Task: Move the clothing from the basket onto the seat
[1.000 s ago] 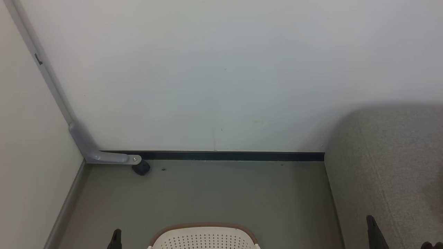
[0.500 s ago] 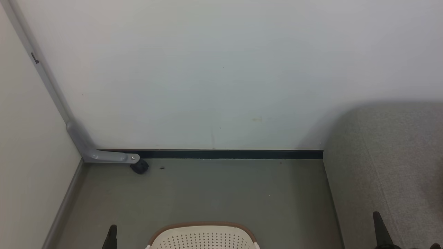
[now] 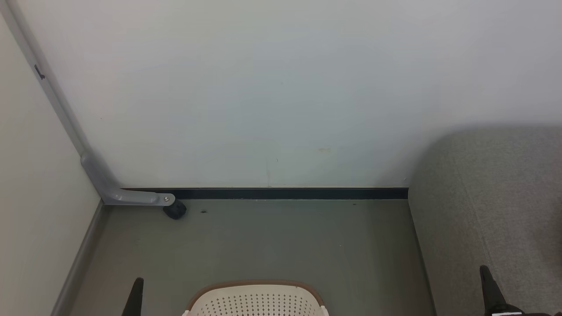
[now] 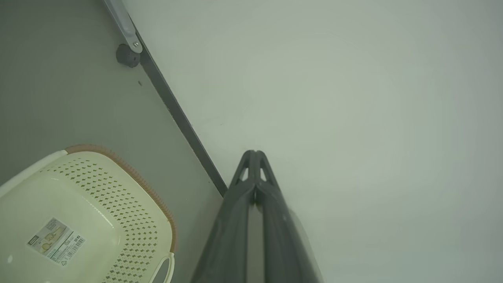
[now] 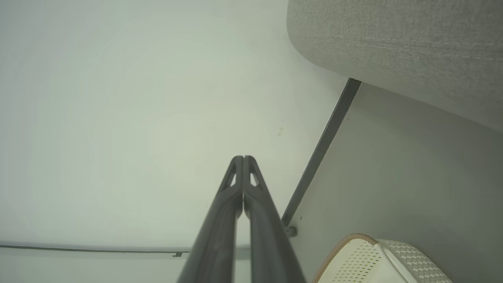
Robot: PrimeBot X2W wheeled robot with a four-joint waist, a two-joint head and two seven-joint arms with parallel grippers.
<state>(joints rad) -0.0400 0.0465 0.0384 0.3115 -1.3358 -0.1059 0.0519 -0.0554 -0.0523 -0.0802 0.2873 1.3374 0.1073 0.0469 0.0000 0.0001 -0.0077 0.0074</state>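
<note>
The cream perforated basket with its brown rim stands on the floor at the bottom centre of the head view. In the left wrist view the part of the basket inside that I see holds just a paper label. The clothing is out of view. The grey woven seat fills the right side, and its rounded edge lies to the right of the basket. My left gripper hangs left of the basket, my right gripper over the seat's front. Both are shut and empty, left and right alike.
A white wall with a dark baseboard stands close behind the grey floor. In the left corner a grey bracket ends at a black stopper. A second pale wall closes off the left side.
The head view has shifted slightly. Both gripper tips stand a little further out to the sides, and the left one reaches a bit higher in the picture. Basket and seat have stayed put.
</note>
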